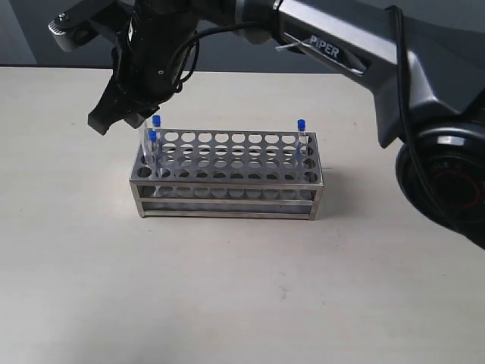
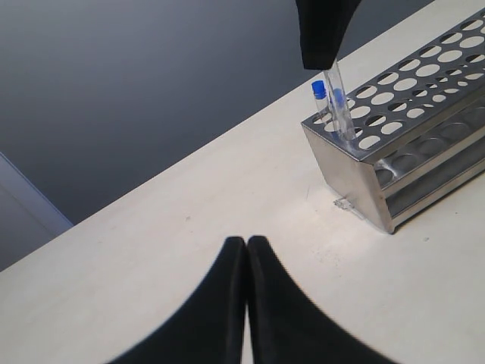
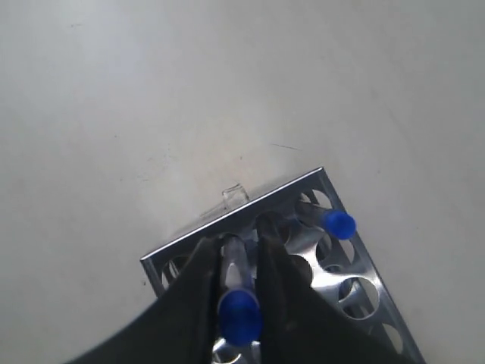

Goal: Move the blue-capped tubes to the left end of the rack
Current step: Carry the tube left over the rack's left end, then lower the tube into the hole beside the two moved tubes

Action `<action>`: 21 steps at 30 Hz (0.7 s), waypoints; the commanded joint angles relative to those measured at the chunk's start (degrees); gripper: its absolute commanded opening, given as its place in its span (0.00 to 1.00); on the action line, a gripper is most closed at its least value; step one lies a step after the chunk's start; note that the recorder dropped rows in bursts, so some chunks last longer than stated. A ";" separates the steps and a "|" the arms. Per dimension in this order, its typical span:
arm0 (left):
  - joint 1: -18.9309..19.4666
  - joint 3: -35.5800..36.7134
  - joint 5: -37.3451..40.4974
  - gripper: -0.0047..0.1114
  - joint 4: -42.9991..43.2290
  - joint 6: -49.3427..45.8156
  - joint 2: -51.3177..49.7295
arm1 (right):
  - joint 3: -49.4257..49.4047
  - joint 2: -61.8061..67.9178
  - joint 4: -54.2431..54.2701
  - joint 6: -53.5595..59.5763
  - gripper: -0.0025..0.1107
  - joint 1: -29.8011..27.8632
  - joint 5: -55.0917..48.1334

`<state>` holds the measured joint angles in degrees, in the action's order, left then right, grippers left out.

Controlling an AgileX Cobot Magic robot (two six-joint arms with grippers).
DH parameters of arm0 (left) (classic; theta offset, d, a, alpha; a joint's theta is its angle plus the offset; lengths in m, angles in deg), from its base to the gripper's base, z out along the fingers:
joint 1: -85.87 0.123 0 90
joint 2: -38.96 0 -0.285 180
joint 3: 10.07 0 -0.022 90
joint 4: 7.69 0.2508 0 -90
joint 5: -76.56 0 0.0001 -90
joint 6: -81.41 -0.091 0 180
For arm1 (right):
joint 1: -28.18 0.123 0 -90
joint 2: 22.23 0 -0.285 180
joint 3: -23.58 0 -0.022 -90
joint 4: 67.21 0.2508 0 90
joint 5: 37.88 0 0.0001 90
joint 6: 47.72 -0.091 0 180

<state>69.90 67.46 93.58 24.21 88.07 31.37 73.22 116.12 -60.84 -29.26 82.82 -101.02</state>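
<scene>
The steel rack (image 1: 227,186) stands mid-table. My right gripper (image 1: 146,115) reaches across to the rack's left end. In the right wrist view its fingers (image 3: 198,280) are shut on a blue-capped tube (image 3: 241,315), whose lower end points into a hole in the rack's end row. A second blue-capped tube (image 3: 339,224) stands one hole away. In the exterior view two blue caps show at the left end (image 1: 156,120) (image 1: 151,136), and one tube (image 1: 301,125) stands at the right end. My left gripper (image 2: 247,241) is shut and empty, over the table, well short of the rack (image 2: 356,182).
The right arm's dark body (image 1: 394,68) stretches over the back of the table, from the right edge to above the rack. A small clear scrap (image 2: 345,203) lies on the table by the rack's left corner. Bare table lies in front of the rack.
</scene>
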 commanded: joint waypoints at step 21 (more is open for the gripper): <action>-0.22 -0.30 -0.29 0.05 -0.06 0.28 -0.20 | 0.19 4.55 3.01 -0.24 0.03 -0.37 -2.22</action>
<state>69.90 67.46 93.58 24.21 88.07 31.37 73.21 121.09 -58.33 -29.54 82.71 -101.16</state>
